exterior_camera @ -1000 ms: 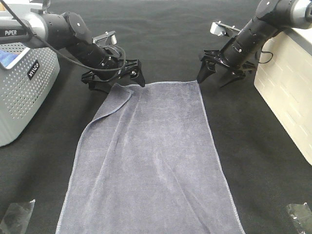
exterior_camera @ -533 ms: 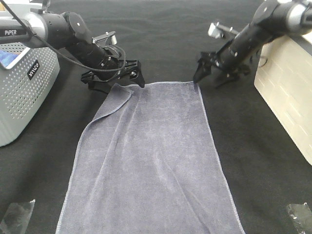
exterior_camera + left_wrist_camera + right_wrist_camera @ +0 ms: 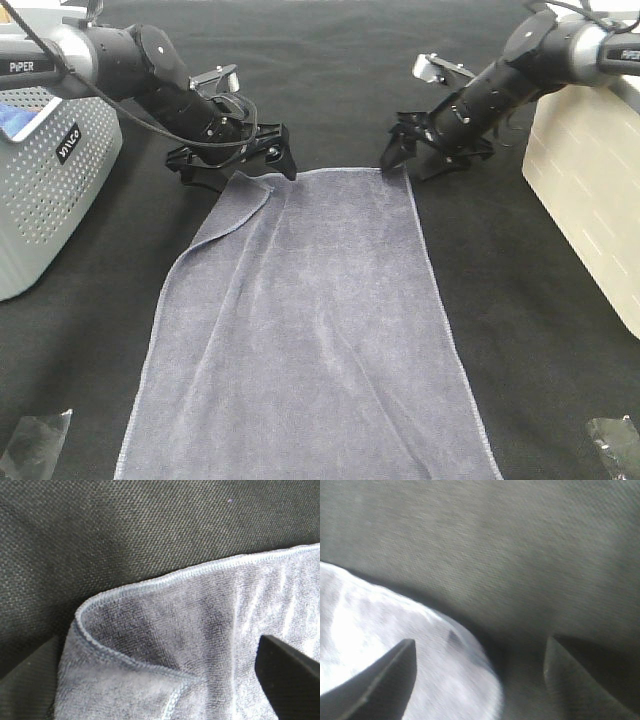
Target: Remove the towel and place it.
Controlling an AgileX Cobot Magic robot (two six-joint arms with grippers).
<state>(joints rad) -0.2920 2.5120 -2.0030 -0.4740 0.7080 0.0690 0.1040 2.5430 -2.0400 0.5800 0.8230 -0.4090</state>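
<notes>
The slate-grey towel (image 3: pixel 310 330) lies spread flat on the black table, its long side running from the front edge to mid-table. Its far left corner is folded over. My left gripper (image 3: pixel 238 167) is open and straddles that folded corner; the left wrist view shows the towel's hem (image 3: pixel 200 630) between the two dark fingers (image 3: pixel 290 675). My right gripper (image 3: pixel 408 160) is open at the far right corner. In the right wrist view the towel corner (image 3: pixel 380 630) lies between the two fingers.
A grey perforated basket (image 3: pixel 50 190) stands at the left with a small blue item (image 3: pixel 20 115) inside. A cream box (image 3: pixel 590 170) stands at the right. Crumpled clear plastic lies at the front corners (image 3: pixel 35 440) (image 3: pixel 615 440).
My right gripper has moved left and a little down, onto the towel's far right corner. The left gripper and the towel have not moved.
</notes>
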